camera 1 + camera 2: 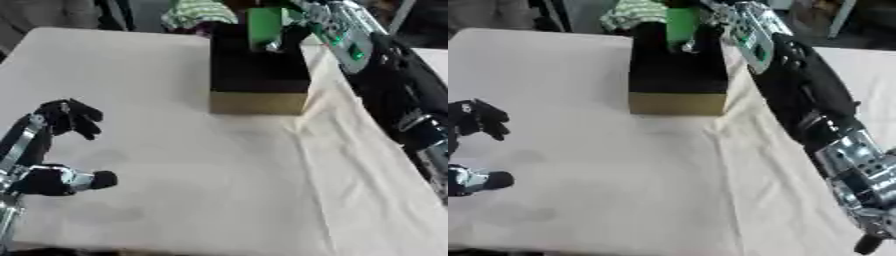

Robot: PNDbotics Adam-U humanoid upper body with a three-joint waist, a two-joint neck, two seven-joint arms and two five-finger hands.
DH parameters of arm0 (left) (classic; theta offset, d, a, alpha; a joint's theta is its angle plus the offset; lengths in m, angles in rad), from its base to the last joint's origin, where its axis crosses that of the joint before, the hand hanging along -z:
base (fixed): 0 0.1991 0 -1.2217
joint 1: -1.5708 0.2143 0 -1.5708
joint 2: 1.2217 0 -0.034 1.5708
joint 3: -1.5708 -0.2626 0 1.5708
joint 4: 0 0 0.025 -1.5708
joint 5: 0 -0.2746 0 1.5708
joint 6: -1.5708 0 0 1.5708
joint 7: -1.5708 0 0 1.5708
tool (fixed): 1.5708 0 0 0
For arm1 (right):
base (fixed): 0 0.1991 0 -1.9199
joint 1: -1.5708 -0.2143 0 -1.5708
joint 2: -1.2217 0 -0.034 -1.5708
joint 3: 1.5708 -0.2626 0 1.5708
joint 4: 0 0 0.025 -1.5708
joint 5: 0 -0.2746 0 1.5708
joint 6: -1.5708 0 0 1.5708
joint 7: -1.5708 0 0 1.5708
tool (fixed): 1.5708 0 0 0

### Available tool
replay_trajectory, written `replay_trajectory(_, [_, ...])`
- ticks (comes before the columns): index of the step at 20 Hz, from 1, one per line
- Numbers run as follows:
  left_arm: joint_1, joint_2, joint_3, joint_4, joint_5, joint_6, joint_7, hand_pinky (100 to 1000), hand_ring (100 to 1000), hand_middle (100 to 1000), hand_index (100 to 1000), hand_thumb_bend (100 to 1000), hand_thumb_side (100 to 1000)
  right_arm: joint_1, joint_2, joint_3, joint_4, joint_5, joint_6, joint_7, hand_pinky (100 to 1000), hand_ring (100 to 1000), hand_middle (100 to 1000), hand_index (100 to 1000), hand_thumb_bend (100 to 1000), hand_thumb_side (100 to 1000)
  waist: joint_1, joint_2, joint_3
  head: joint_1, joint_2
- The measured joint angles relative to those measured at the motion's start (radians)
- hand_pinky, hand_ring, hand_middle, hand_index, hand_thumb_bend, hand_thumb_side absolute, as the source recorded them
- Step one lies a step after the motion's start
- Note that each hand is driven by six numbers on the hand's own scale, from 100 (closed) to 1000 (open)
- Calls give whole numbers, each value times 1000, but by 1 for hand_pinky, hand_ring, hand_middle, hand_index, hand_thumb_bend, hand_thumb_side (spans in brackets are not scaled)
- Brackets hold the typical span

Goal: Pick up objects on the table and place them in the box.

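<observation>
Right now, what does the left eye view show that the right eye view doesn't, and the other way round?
Only the left eye view shows the whole left hand with its open fingers and thumb; the right eye view cuts it off at the frame edge. Only the right eye view shows the right arm's silver lower joints down to the bottom corner. Both show the box on the cloth-covered table, and the right arm reaching over it with a green object above the box.

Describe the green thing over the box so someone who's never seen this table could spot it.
On the cream tablecloth stands a dark box with a tan front, near the far edge. Directly above its opening is the green object, flat and upright, at the robot's right hand. It is the only bright green item over the box.
</observation>
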Motion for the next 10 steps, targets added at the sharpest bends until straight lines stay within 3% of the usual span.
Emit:
replay_trajectory(6, [0,-6,0,0,1,0,0,534,556,578,680,1000,402,0,9,-19,47,57,5,-50,816,816,873,912,721,201,0,0,-3,-5,-4])
replay_trajectory(10, [0,-6,0,0,1,0,0,533,555,577,679,1000,401,0,9,-22,52,69,15,-67,819,820,892,922,762,192,0,-1,-8,-5,-4])
